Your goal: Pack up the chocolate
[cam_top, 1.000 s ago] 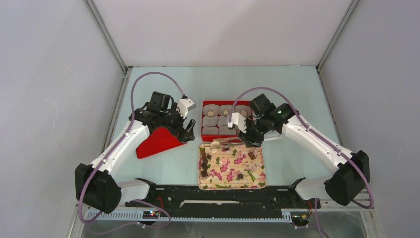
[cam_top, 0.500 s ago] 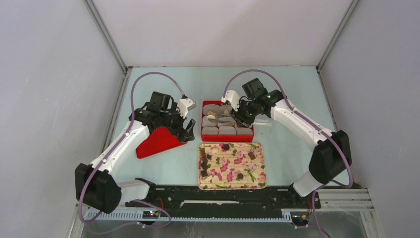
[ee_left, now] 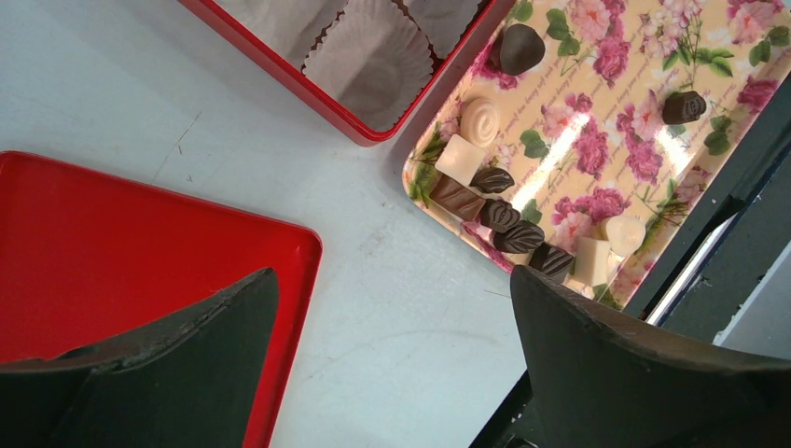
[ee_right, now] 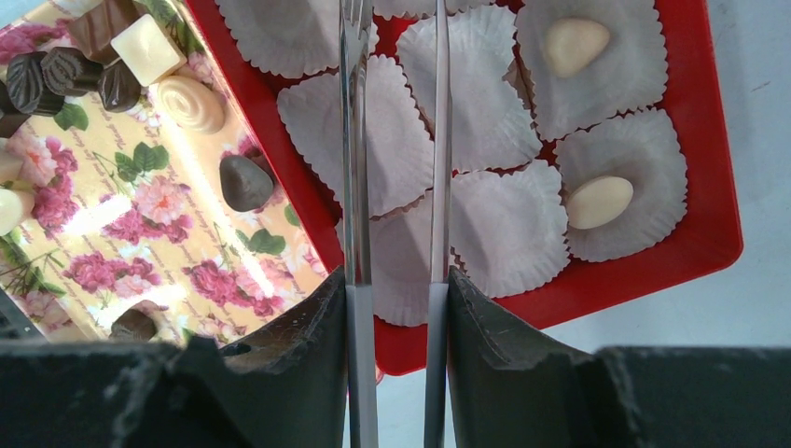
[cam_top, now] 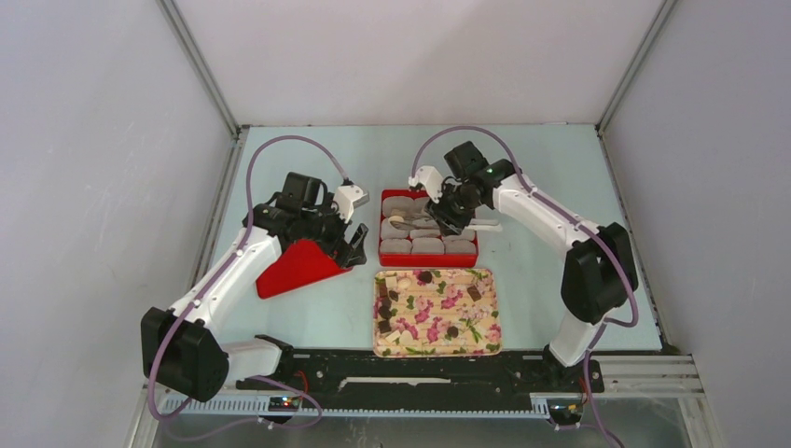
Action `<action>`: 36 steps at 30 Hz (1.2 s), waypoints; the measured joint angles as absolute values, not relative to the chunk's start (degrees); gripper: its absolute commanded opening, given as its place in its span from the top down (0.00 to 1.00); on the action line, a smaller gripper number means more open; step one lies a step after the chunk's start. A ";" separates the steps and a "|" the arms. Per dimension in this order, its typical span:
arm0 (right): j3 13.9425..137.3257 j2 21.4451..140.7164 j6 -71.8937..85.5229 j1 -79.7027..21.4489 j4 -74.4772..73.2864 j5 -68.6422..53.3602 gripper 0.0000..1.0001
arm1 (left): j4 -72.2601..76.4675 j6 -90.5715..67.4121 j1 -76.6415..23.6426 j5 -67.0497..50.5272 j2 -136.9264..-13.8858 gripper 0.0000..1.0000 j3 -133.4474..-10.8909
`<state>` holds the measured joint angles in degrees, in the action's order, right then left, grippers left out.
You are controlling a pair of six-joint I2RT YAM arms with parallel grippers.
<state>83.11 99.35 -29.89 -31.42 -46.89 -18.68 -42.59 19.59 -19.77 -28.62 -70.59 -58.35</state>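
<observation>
Most chocolate [ee_left: 483, 117] loose on floral tray [ee_left: 634, 121], nearest bases. Left gripper [ee_left: 392, 373] spread wide, empty, above red lid [ee_left: 112, 243]. Right gripper [ee_right: 396, 303] clamps tongs [ee_right: 354, 140] over red box [ee_right: 709, 187]. Three cream pieces [ee_right: 600, 201] already in paper cups [ee_right: 508, 229]. Tong tips cut off in wrist view, load unclear. Best: centre tips over empty cup, lower, release gently.

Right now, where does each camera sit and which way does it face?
Top external: above and behind, looking down at the table; both arms show.
Left wrist: looks down through the open left gripper at the red lid and flowered tray.
Right wrist: looks down along the tongs in the right gripper onto the red box.
Both wrist views share that box and tray.
</observation>
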 measured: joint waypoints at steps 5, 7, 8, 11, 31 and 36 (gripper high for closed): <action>84.16 101.71 -29.89 -31.53 -47.66 -18.57 0.63 | -42.59 19.59 -19.77 -28.60 -70.59 0.00 -58.35; 84.16 102.24 -29.89 -31.59 -47.92 -18.39 0.61 | -42.61 19.59 -19.77 -28.60 -70.59 0.00 -58.35; 84.16 102.43 -29.89 -31.68 -48.05 -18.24 0.60 | -42.61 19.59 -19.77 -28.60 -70.59 0.00 -58.35; 84.18 102.83 -29.89 -31.77 -48.25 -18.04 0.58 | -42.59 19.59 -19.77 -28.60 -70.59 0.00 -58.35; 85.14 103.09 -29.93 -31.92 -48.38 -17.63 0.58 | -42.61 19.59 -19.77 -28.01 -70.59 0.00 -58.35; 81.17 95.96 -30.41 -30.46 -48.45 -18.09 0.57 | -42.59 19.62 -19.77 -27.99 -70.59 0.00 -58.35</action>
<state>81.17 95.96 -30.41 -30.46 -48.45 -18.09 -42.59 19.62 -19.77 -27.99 -70.59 -58.35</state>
